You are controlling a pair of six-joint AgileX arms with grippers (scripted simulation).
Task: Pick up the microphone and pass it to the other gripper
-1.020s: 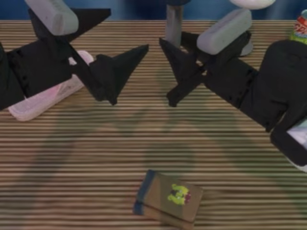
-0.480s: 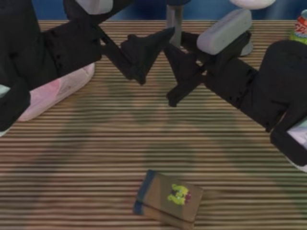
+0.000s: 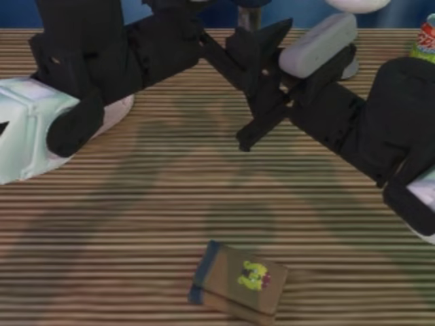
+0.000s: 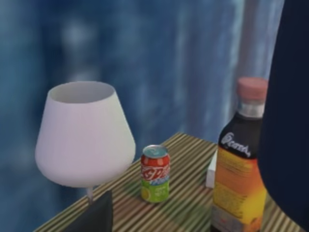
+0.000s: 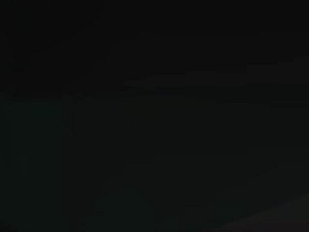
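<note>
Two black arms meet at the top centre of the frame above a striped wooden desk [image 3: 136, 204]. The right end effector [image 3: 262, 102] pinches the microphone [image 3: 246, 19], handle upright. The left end effector [image 3: 262, 44] reaches beside it, its spread impossible to tell.

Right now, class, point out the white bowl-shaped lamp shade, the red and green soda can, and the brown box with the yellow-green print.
White bowl-shaped lamp shade [image 4: 84, 137]: left wrist view, middle of its outer wall.
Red and green soda can [image 4: 155, 174]: left wrist view, label.
Brown box [image 3: 239, 278]: top view, top face beside the print.
</note>
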